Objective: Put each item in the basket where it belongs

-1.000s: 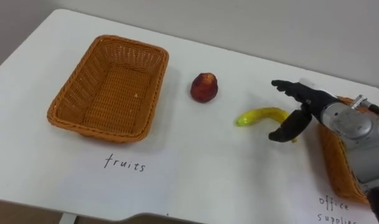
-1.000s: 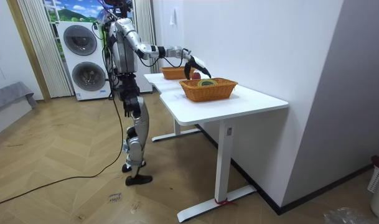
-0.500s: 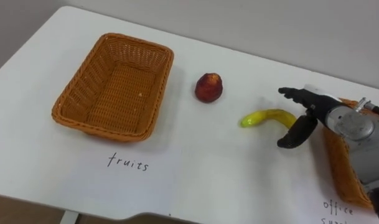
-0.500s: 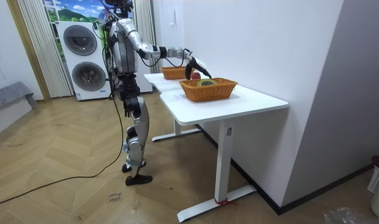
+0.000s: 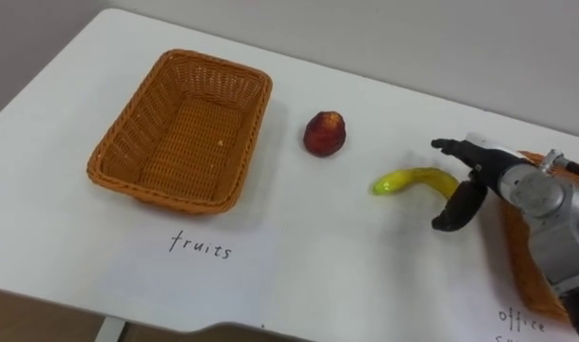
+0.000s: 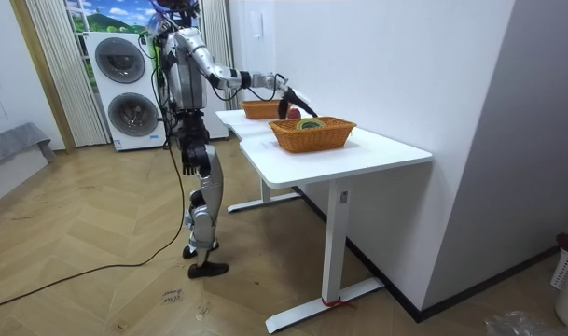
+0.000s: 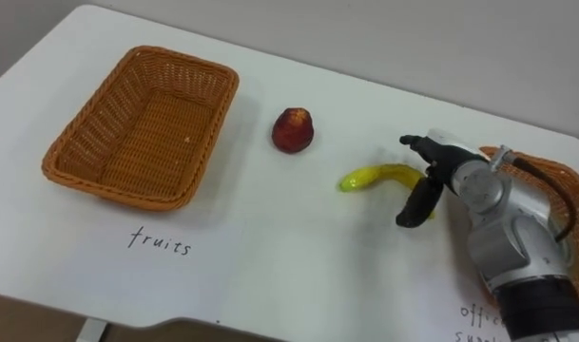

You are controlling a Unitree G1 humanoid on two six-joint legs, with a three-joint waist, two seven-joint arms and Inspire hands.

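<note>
While right hand [image 5: 474,173] spread over banana [image 5: 408,180] end — apple [image 5: 324,134] lies between banana and fruit basket [image 5: 243,123].

"fruits" label [image 5: 201,247] — written on table [image 5: 318,256] before the fruit basket [image 5: 161,190] | "office" label [image 5: 523,314] — table edge, cut off

1. A white table [image 6: 386,149] stands against a plain white wall [image 6: 386,56].
2. The wood floor [image 6: 97,299] is laid in herringbone.
3. Two stacked washers [image 6: 125,89] stand at the far end, with pale curtains [image 6: 50,65] beside them.
4. A grey wall [image 6: 535,140] closes the room view's right.
</note>
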